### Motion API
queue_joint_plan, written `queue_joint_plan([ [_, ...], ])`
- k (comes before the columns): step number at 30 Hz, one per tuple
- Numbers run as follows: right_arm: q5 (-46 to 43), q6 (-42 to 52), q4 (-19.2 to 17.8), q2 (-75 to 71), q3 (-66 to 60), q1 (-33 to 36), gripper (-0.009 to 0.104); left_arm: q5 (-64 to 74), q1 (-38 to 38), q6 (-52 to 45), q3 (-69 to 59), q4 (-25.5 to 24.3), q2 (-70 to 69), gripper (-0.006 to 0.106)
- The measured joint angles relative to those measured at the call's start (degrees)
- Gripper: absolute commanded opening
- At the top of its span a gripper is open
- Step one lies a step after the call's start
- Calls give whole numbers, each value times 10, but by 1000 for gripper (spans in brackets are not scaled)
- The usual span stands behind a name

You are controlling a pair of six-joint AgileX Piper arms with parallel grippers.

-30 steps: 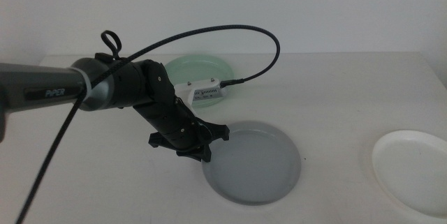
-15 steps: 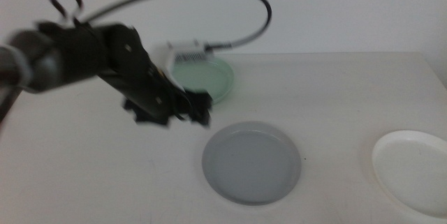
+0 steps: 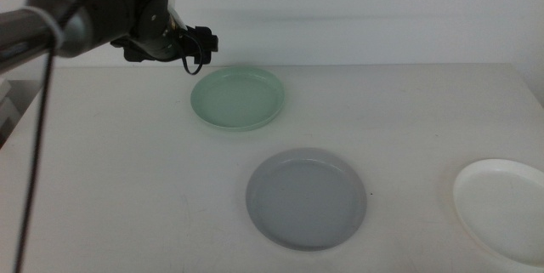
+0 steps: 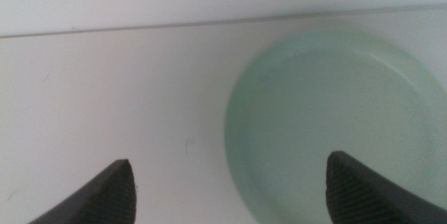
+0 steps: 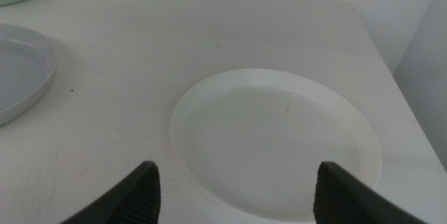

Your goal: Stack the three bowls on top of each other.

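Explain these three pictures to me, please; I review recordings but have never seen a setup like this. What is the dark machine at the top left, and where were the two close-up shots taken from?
The dark machine is a robot arm reaching in from the left. Its left gripper, a clamp of two jaws, hangs open and empty above the table, next to the mint green bowl. The wide picture comes from a camera looking down over the table. Each close-up comes from a camera on an arm's wrist, with that gripper's jaw tips at the bottom. One looks down on the mint green bowl. The other belongs to the right gripper, open over the white bowl; that arm is outside the wide picture. The grey bowl lies between the other two. Nothing is held or stacked.
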State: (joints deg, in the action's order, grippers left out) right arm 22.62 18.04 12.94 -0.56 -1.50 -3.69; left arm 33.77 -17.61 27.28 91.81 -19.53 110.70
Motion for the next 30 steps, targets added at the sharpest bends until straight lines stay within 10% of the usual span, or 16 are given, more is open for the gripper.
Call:
queue_joint_plan([
  [18, 0, 0, 0, 0, 0, 0, 56, 11, 56, -109, 150, 165, 218, 97],
  [30, 0, 0, 0, 0, 0, 0, 56, -6, 56, -111, 155, 173, 237, 0],
])
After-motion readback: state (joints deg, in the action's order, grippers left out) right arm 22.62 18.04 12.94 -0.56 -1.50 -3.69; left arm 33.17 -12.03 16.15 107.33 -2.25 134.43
